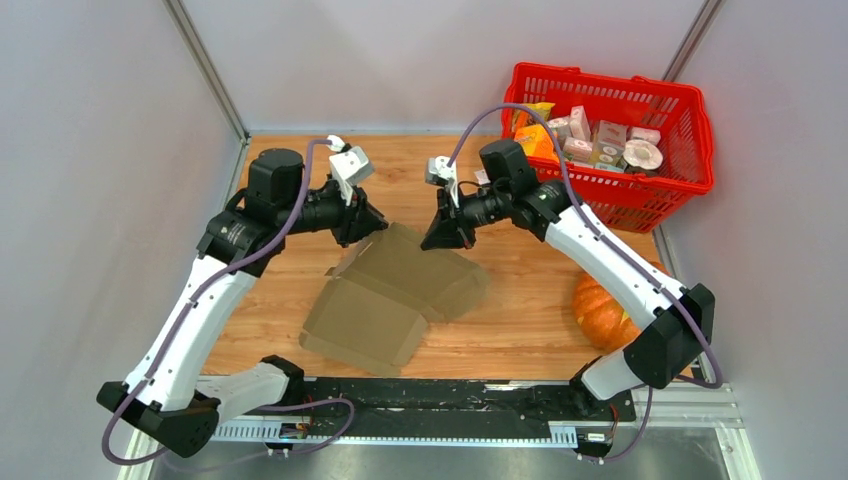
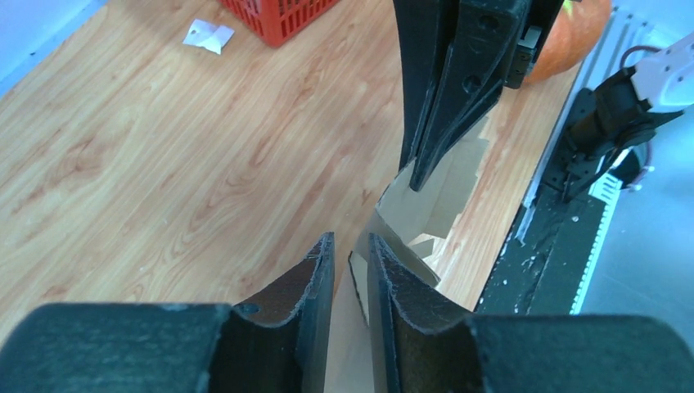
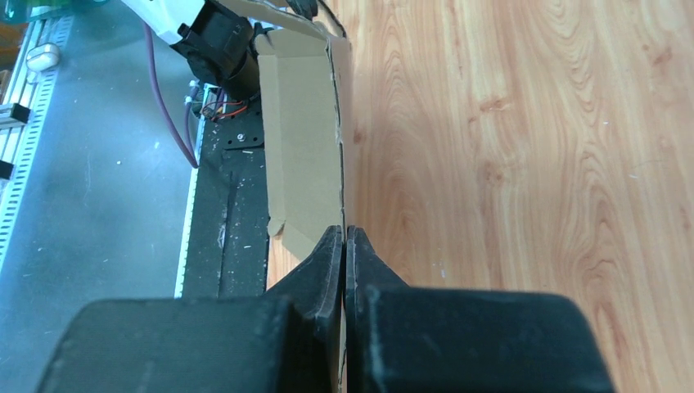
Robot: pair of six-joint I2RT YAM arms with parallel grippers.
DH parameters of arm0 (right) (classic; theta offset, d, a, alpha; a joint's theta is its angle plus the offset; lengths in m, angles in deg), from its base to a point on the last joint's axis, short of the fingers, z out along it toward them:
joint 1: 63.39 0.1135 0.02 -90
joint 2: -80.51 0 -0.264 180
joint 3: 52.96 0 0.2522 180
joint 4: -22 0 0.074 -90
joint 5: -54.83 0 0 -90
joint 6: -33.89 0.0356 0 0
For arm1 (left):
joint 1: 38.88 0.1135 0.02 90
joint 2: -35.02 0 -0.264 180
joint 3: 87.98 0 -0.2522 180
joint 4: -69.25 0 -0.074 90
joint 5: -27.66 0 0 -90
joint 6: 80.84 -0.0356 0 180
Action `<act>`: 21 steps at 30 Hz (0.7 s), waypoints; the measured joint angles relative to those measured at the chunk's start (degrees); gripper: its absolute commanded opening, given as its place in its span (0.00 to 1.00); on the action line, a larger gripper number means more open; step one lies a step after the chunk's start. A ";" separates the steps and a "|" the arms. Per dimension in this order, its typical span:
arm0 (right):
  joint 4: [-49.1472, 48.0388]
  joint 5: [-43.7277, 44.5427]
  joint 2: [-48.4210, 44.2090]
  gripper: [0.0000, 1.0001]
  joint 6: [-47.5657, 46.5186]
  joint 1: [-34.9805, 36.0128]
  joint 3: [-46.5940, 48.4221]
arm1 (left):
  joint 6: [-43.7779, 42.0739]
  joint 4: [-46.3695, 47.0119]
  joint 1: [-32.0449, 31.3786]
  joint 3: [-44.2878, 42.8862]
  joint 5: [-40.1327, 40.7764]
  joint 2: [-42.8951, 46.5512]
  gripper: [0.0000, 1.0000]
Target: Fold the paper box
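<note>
The paper box (image 1: 395,290), plain brown cardboard and partly folded, lies on the wooden table between the arms. Its far part is lifted off the table. My left gripper (image 1: 368,228) is slightly open around a flap at the box's far left corner. In the left wrist view the cardboard (image 2: 401,214) runs between the jaws of the left gripper (image 2: 350,241). My right gripper (image 1: 440,238) is shut on the box's far edge. In the right wrist view the right gripper (image 3: 344,232) pinches the thin edge of the cardboard (image 3: 303,139). The two grippers are close together.
A red basket (image 1: 690,110) holding several small packages stands at the back right. An orange pumpkin (image 1: 600,310) sits on the right by the right arm. A white paper scrap (image 2: 206,35) lies near the basket. A black rail (image 1: 450,400) runs along the table's near edge.
</note>
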 measured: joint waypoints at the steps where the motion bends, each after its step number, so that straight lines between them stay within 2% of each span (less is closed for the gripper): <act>1: 0.50 0.00 -0.02 0.00 -0.52 -0.35 0.55 | 0.61 0.37 1.22 -0.02 -1.97 0.04 0.32; 5: 5.77 -0.20 0.55 0.00 -3.93 -1.55 5.64 | 2.34 2.16 5.33 -0.59 -9.31 -1.03 0.30; 10: 13.16 -1.55 4.20 0.00 -8.37 -2.56 15.15 | 2.49 4.04 6.99 -3.63 -16.52 -4.24 0.27; 17: 16.79 -2.93 6.25 0.00 -9.31 -2.89 16.83 | 3.10 5.86 7.23 -3.61 -22.62 -6.99 0.27; 21: 17.03 -3.74 6.43 0.00 -9.29 -2.89 16.83 | 3.58 7.13 7.23 -2.89 -23.85 -7.04 0.23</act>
